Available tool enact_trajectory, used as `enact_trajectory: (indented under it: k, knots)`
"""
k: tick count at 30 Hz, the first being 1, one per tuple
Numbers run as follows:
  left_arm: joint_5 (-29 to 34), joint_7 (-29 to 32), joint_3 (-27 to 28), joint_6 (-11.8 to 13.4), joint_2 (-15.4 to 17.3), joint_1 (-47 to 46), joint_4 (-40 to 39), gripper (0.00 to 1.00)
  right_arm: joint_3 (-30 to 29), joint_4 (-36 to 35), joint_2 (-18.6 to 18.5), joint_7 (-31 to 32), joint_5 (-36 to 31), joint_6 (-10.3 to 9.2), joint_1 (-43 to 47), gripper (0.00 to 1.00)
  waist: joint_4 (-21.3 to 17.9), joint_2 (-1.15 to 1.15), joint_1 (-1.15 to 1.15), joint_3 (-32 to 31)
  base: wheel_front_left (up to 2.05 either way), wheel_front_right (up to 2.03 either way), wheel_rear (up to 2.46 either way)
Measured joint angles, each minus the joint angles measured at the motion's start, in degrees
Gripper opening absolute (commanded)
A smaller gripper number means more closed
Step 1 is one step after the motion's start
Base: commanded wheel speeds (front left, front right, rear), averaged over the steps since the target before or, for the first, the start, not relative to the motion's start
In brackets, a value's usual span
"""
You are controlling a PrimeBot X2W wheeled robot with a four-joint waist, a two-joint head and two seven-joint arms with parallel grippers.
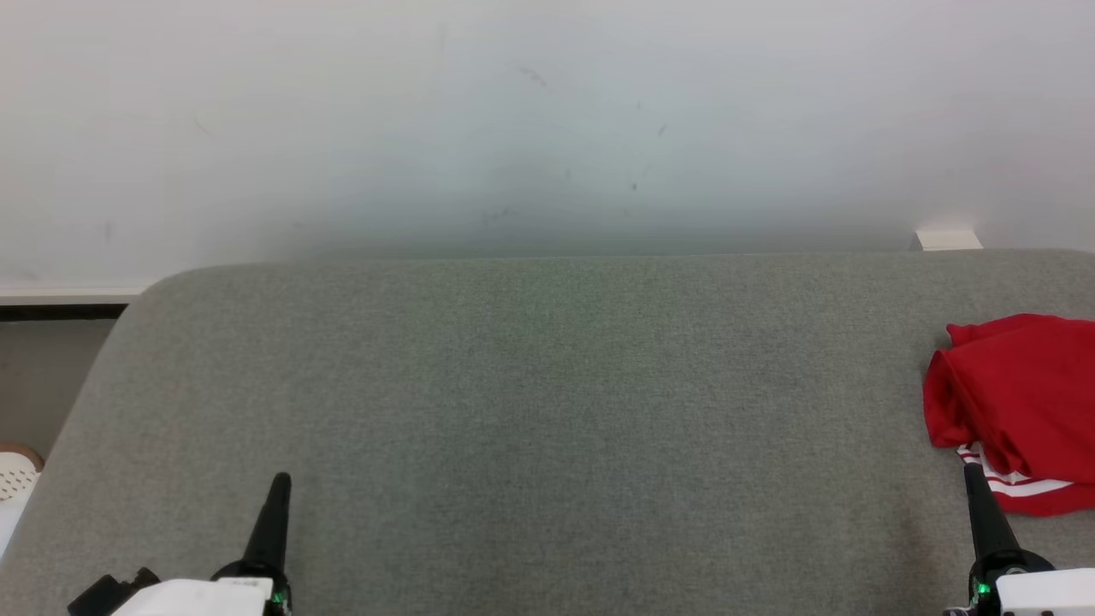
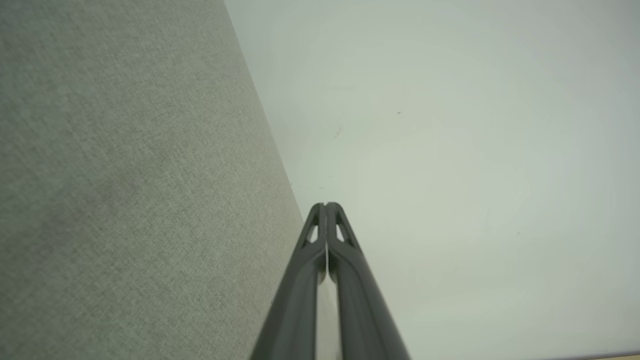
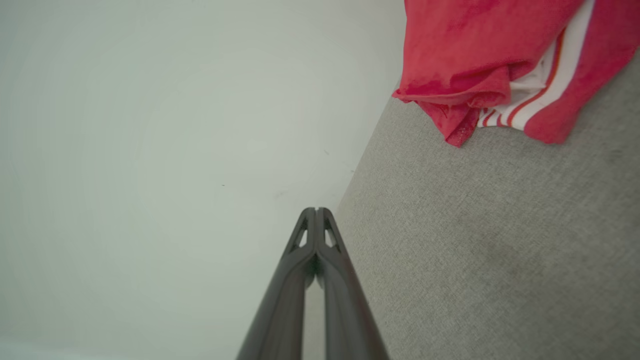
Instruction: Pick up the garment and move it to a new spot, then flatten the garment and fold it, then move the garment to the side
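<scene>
Head view has the red garment (image 1: 1018, 393) with white stripes bunched up at about 3 o'clock, lying on the grey fabric bench (image 1: 530, 385) and partly cut off by the frame edge. Left claw (image 1: 280, 483) sits down at 7 o'clock, right claw (image 1: 973, 470) at 5 o'clock, just below the striped hem. Both claws are pinched fully closed with nothing in them. Right wrist view puts the garment up at 1 o'clock, apart from the fingertips. Pale wall (image 1: 513, 128) runs behind at 12 o'clock.
</scene>
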Motion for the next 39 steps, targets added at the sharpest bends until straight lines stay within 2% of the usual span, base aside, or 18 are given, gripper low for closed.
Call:
enact_trajectory:
  k: [30, 39]
  knots:
    - [-12.82, 3.45, 1.57, -0.01, 0.05, -0.88, -0.37, 0.00, -2.31, -0.55, 0.59, 3.47, 10.47, 0.00, -0.51, 0.00, 1.13, 0.00, 0.00, 0.31, 0.00, 0.00, 0.00]
    - [-15.03, 4.02, 1.92, -0.01, 0.07, -1.03, -0.46, 0.00, -2.77, -0.71, 0.77, 4.04, 12.81, 0.00, -0.59, 0.00, 1.40, 0.00, 0.00, 0.38, 0.00, 0.00, 0.00]
